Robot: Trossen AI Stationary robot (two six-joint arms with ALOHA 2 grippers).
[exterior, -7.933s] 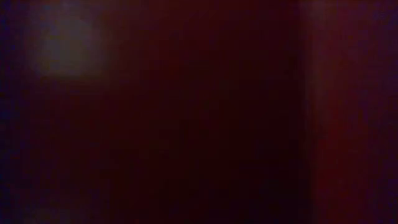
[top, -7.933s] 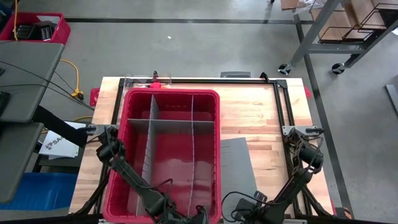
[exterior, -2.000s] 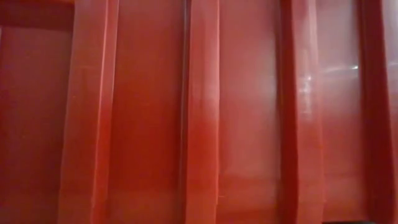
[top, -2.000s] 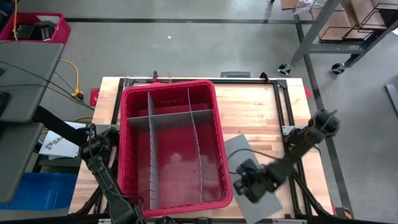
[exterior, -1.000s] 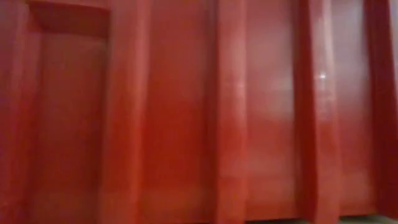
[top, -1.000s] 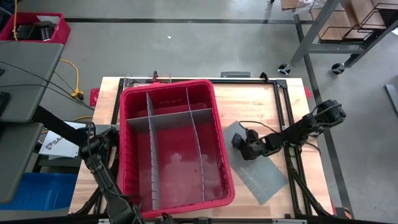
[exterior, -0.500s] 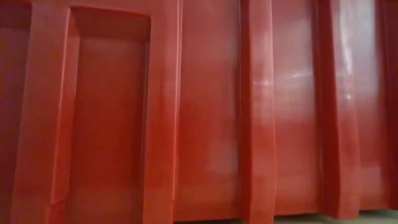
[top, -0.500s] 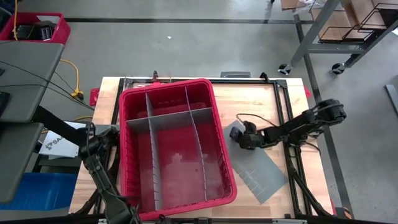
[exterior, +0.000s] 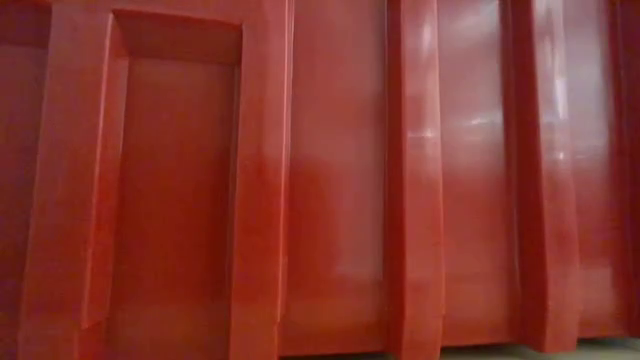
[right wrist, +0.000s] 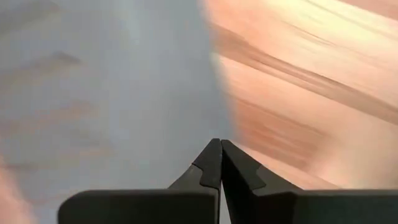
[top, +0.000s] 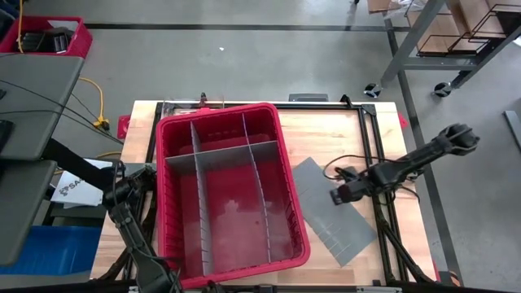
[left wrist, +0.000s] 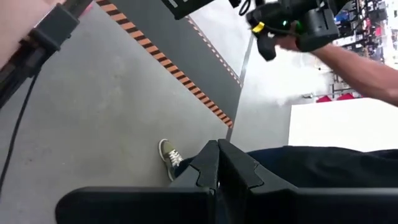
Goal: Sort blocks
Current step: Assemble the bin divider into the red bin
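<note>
The high view looks straight down on the whole bench (top: 342,134), taking in the red bin (top: 232,191), a grey divider sheet (top: 330,213) and the surrounding floor. The low view sits at bench height, so close to the red bin's ribbed wall (exterior: 330,180) that nothing else shows. The left wrist view faces away from the bench toward the floor and a person's shoe (left wrist: 169,155). The right wrist view looks down closely, seemingly onto the sheet's edge (right wrist: 124,93) and bare wood (right wrist: 298,93), both shared with the high view.
</note>
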